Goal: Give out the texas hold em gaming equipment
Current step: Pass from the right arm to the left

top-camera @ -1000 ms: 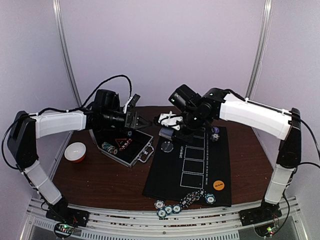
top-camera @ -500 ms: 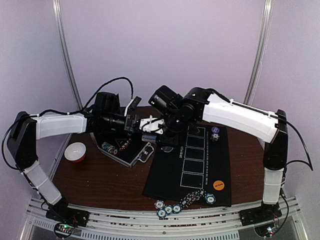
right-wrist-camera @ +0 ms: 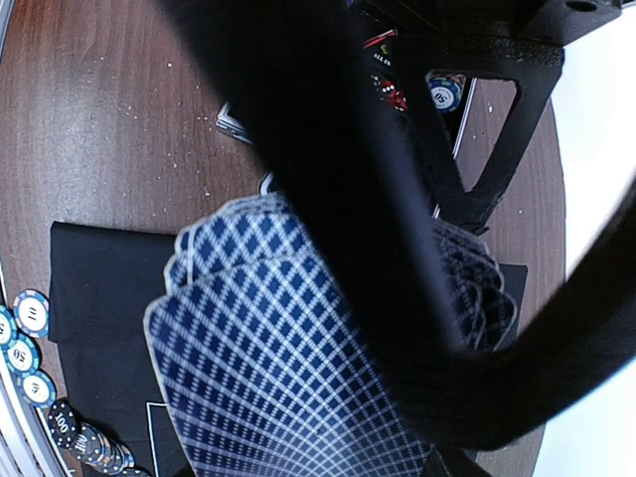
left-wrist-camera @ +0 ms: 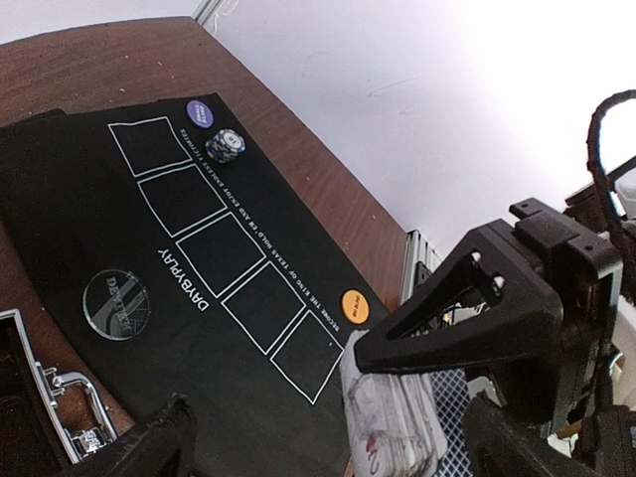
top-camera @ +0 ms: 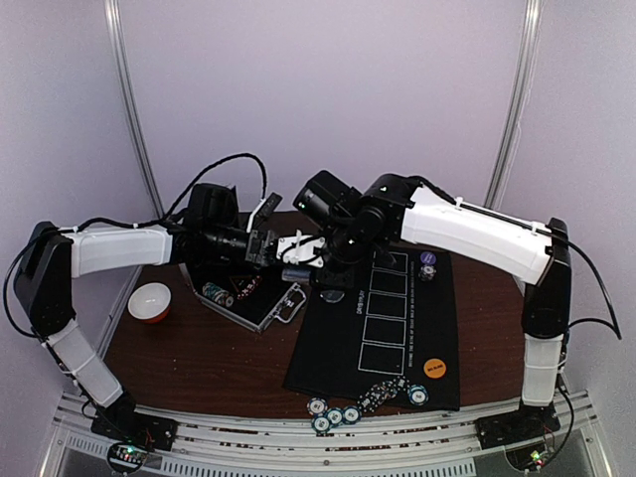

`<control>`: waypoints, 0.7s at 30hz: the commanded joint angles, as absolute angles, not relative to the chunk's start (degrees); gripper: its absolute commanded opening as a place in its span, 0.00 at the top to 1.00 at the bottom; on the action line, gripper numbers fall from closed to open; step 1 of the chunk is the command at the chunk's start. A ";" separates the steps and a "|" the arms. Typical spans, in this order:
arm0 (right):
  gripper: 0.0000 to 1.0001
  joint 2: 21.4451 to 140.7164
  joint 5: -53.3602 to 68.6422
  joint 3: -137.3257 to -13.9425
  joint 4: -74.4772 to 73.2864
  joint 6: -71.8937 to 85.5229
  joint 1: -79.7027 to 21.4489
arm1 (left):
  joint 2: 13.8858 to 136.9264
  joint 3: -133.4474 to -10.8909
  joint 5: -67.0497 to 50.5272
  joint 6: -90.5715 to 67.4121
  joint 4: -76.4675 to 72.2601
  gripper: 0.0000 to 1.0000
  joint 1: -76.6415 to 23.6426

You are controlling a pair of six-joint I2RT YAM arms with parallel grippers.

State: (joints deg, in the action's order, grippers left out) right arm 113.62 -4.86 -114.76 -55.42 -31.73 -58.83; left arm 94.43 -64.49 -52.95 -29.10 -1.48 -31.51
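Top view: left gripper and right gripper are held tip to tip above the bench at frame centre, seemingly for a hand-over. Left wrist: playing cards are seen lower right, clamped in the right gripper, left jaws spread wide beside them. Right wrist: blue backs are fanned lower centre, likely so one can be drawn.

Right wrist view — a blurred dark finger crosses the playing cards, hiding their middle. Left wrist view — metal case cut off at lower-left edge.
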 commanded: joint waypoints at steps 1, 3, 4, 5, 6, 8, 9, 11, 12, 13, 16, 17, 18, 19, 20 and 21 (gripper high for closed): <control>0.53 114.32 -6.83 -116.10 -55.05 -31.55 -58.97 | 93.38 -65.55 -53.99 -24.04 1.57 0.07 -33.34; 0.53 114.47 -7.09 -116.19 -54.90 -31.64 -58.97 | 93.88 -66.33 -53.88 -22.37 3.53 0.12 -34.30; 0.54 114.56 -7.18 -116.24 -54.74 -31.63 -58.94 | 94.06 -66.62 -53.94 -21.98 3.95 0.14 -34.49; 0.54 114.54 -7.28 -116.20 -54.59 -31.56 -58.95 | 94.20 -66.76 -53.98 -21.90 4.03 0.18 -34.56; 0.54 114.56 -7.29 -116.19 -54.44 -31.63 -58.94 | 94.21 -66.87 -53.89 -21.99 4.04 0.22 -34.55; 0.54 114.46 -7.08 -116.19 -54.25 -31.72 -58.93 | 94.22 -67.16 -53.71 -22.10 4.04 0.34 -34.61; 0.54 114.44 -7.06 -116.19 -54.11 -31.73 -58.96 | 94.34 -67.29 -53.95 -22.22 3.86 0.41 -34.57; 0.54 114.38 -7.33 -116.13 -53.88 -31.73 -58.96 | 94.50 -67.49 -55.52 -22.44 3.27 0.54 -34.63; 0.54 114.26 -7.68 -116.03 -53.62 -31.68 -58.92 | 94.52 -67.58 -56.63 -22.41 2.98 0.60 -34.63; 0.54 114.19 -8.09 -115.81 -53.24 -31.54 -58.93 | 94.31 -67.52 -58.00 -22.41 2.46 0.66 -34.74; 0.54 113.40 -9.36 -114.17 -50.99 -31.22 -58.95 | 93.41 -67.12 -60.92 -22.17 1.16 0.83 -35.06; 0.54 112.96 -9.55 -113.18 -49.84 -31.20 -58.94 | 93.11 -66.96 -61.77 -22.20 0.69 0.90 -35.14; 0.54 112.50 -9.72 -112.11 -48.63 -31.26 -58.95 | 92.89 -66.83 -62.41 -22.78 0.15 1.00 -35.20; 0.54 111.96 -9.77 -110.53 -47.13 -31.27 -58.96 | 92.62 -66.64 -62.84 -23.27 -0.42 1.00 -35.17; 0.51 111.32 -9.91 -109.05 -45.72 -31.29 -58.97 | 92.44 -66.50 -63.13 -23.75 -1.00 1.00 -35.17; 0.46 110.29 -10.07 -107.28 -43.74 -31.30 -58.96 | 92.24 -66.39 -63.43 -24.26 -1.66 1.00 -35.20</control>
State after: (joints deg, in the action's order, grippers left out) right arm 112.79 -7.05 -112.46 -52.05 -31.59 -59.18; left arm 94.45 -66.00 -54.39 -22.46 4.38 -34.04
